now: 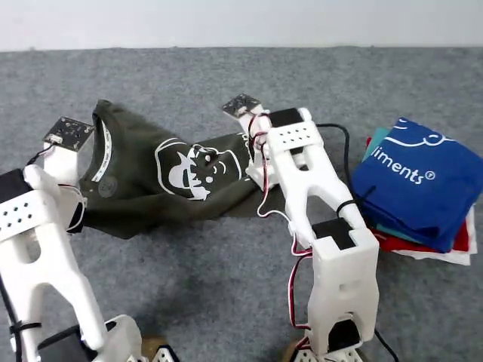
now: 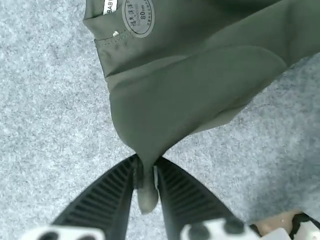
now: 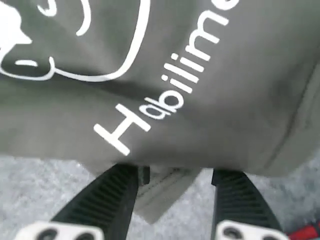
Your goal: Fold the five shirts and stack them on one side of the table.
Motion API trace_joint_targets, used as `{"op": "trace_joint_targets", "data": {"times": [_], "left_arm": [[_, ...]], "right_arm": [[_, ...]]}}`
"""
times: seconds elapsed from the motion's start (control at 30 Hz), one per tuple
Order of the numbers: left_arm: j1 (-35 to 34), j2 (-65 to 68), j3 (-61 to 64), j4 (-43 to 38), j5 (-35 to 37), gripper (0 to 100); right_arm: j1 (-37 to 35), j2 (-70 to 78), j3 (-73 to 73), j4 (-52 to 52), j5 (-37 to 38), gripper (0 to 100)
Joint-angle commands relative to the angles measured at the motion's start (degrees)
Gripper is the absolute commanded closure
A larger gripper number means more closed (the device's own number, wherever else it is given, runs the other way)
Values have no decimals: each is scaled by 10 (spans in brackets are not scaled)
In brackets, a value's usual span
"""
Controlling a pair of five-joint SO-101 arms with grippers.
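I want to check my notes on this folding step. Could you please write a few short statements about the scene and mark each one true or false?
1. The left gripper is shut on an edge of the green shirt. True.
2. The right gripper is clamped tight on the green shirt. False: its jaws stand open, with the shirt's hem lying between them.
3. A blue shirt lies on top of the stack of folded shirts. True.
4. The green shirt already lies on the stack. False: it lies apart from the stack, unfolded on the grey table.
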Motion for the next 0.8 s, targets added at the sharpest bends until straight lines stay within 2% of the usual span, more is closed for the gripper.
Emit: {"op": "trace_joint_targets", "data": {"times": [0.0,0.2,0.33,0.43,0.63,0.77], "left_arm": [[0,-18,-20,4,4,987],[0,-18,-7,-7,4,987],[1,-22,26,-28,4,987],[1,-22,31,-28,4,987],[-1,-22,29,-26,2,987],[-3,-22,29,-26,2,987]], "right_arm": [[5,-28,-55,63,-2,786],[-11,-27,-72,195,-1,786],[-13,-23,-59,199,-2,786],[-15,-5,-57,149,-1,786],[0,47,-101,-33,0,786],[0,89,-151,-93,0,786]]}}
